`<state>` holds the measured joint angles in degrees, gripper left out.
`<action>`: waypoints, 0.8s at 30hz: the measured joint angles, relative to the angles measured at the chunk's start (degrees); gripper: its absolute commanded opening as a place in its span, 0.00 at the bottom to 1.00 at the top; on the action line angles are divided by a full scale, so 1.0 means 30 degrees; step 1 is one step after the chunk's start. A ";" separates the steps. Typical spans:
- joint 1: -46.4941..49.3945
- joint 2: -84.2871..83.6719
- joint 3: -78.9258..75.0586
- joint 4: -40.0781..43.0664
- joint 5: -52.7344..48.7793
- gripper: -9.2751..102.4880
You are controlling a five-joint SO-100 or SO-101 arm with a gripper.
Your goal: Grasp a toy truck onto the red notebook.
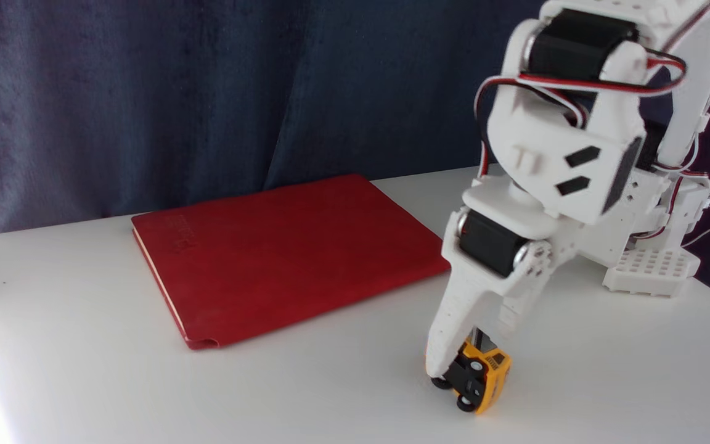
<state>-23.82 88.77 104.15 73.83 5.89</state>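
The toy truck (483, 379) is small and orange-yellow with black wheels, and it lies tipped on its side on the white table near the front right. My white gripper (461, 364) points down onto it, its fingers still part open at the truck's body. The truck's wheels face left towards the camera and one edge still rests on the table. The red notebook (287, 256) lies flat to the left and further back, a short gap away from the gripper, with embossed lettering near its left edge.
The arm's white base (651, 268) stands at the back right of the white table (84, 370). A dark blue curtain (176, 92) hangs behind the table. Bright glare washes out the table's front left corner.
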 measured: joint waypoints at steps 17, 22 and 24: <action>0.0615 -0.2461 -0.0674 0.0322 -0.0527 0.22; 0.0381 -0.2461 -0.0967 0.0645 -0.0586 0.18; 0.0410 -0.2461 -0.0996 0.0703 -0.0557 0.16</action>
<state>-22.59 81.39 101.16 75.94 4.22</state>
